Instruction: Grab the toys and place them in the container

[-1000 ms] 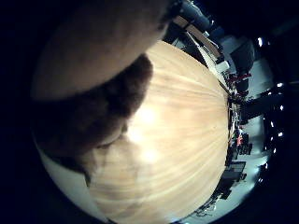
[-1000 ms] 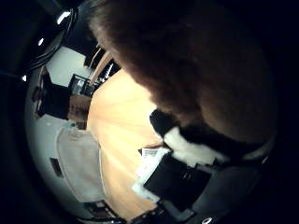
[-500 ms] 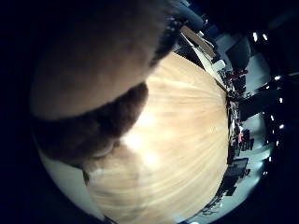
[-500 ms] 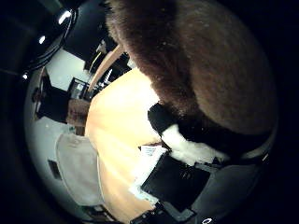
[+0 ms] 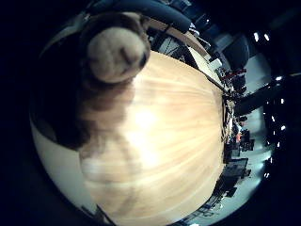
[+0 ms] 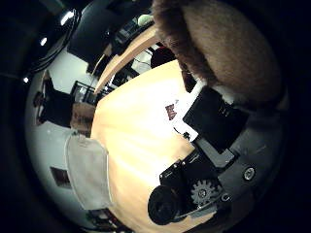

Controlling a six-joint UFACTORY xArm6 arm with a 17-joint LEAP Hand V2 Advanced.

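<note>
Brown plush fills much of both palm views: a stuffed toy (image 5: 110,61), tan muzzle with a dark nose in the little-finger view, close to the palm. The thumb-side view shows its furry bulk against the black and white parts of the robot hand (image 6: 214,141).

Grip: fur presses right up to the hand's body, but no curled fingers show around the toy. Cannot tell whether the robot hand is closed on it or merely resting against it.

Table (image 5: 174,155): pale wood, bare across the wide stretch in view. It lies well beyond the toy; judged from that, the toy seems lifted clear of the surface, though contact at the hidden side cannot be ruled out.

Container: not identified in either view. A pale cloth-like shape (image 6: 87,174) sits off the table's edge; too unclear to name.

Progress, as a judgement: pick-up stage reached for this one toy; carrying and dropping it in the container remain. Other toys not in view.
</note>
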